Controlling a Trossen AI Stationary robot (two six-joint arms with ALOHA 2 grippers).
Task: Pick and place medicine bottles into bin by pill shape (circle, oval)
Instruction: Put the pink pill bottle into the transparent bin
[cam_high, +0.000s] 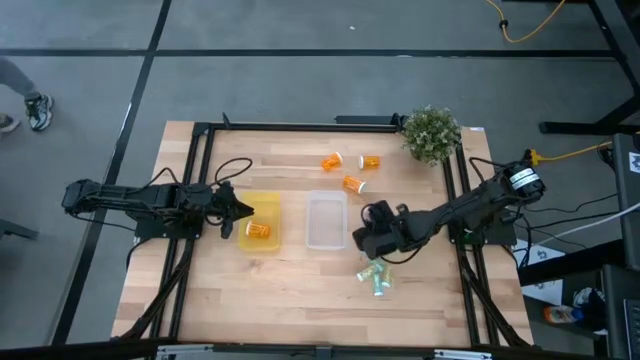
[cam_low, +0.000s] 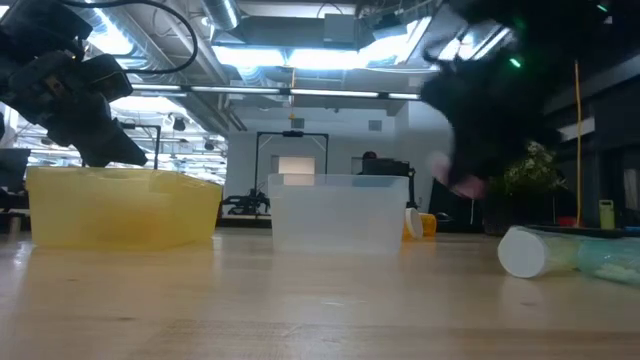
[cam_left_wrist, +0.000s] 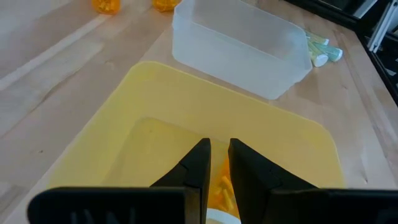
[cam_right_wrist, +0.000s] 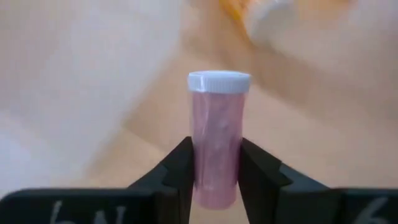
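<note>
My right gripper (cam_high: 378, 240) hangs just right of the clear bin (cam_high: 326, 221), shut on a pinkish bottle (cam_right_wrist: 217, 124) with a white cap (cam_right_wrist: 219, 81). Three pale green bottles (cam_high: 376, 277) lie on their sides on the table near it. Three orange bottles (cam_high: 353, 184) lie farther back. My left gripper (cam_left_wrist: 219, 152) hovers over the yellow bin (cam_high: 258, 222), fingers close together with nothing between them. An orange bottle (cam_high: 259, 230) lies in that bin. My right gripper pinches the pinkish bottle's body at its lower half (cam_right_wrist: 216, 163) between its two fingers (cam_right_wrist: 180, 163), which lie across the bottle. The capped end sticks out past the fingertips. In the low view the bottle shows as a pink blur (cam_low: 455, 182) above the table, lifted clear.
A potted plant (cam_high: 431, 133) stands at the far right corner. Black frame rails (cam_high: 195, 190) run along the table's left, right and far sides. Bare wood lies along the near edge in front of both bins.
</note>
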